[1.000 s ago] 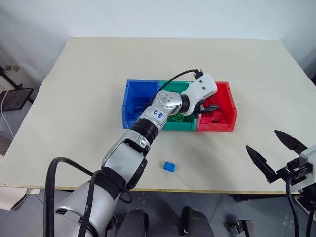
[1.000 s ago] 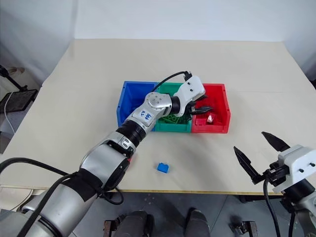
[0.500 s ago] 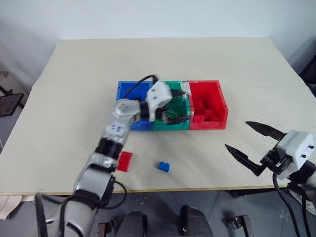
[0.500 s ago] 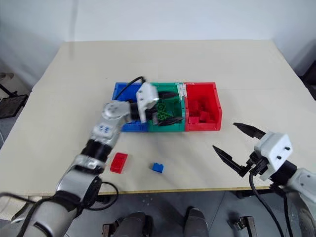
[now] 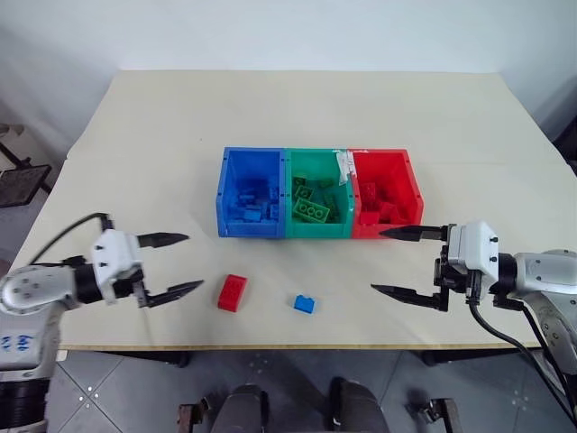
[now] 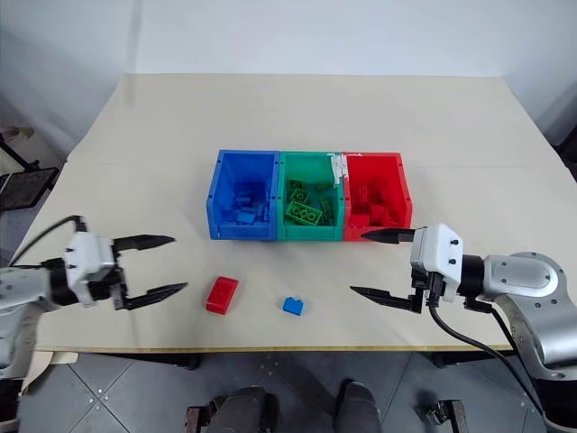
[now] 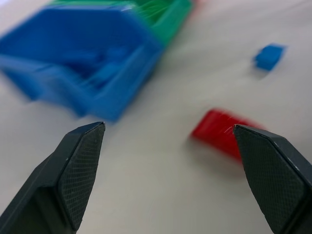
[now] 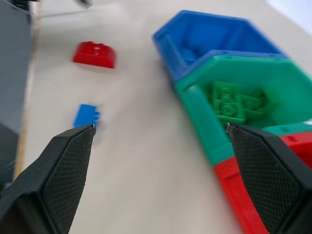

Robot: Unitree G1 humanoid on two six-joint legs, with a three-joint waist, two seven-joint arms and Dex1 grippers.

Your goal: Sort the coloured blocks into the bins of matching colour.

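- A pale table [image 5: 297,117] in a plain light-walled room carries the bins [image 5: 313,193], joined in a row: blue, green, red, each already holding bricks of its own colour.
- Two bricks lie loose on the table in front of the bins: a red brick [image 5: 232,292] and a smaller blue brick [image 5: 305,304], a little apart from each other.
- Our left claw [image 5: 169,267] hangs spread wide with nothing in it, pointing across the table toward the red brick, which sits just past its fingertips.
- The red brick's long axis runs roughly from the table's front edge toward the bins, so it lies crosswise to the left claw's line of reach; we judge the spread fingers could straddle its short sides with little wrist turn.
- Our right claw [image 5: 406,263] is also released and empty, pointing back toward the blue brick, which lies near its lower fingertip but apart from it.
- So we read it this way: the left arm is nearer the red brick, the right arm nearer the blue one.
- The red bin is at the far end of the row from the left claw.
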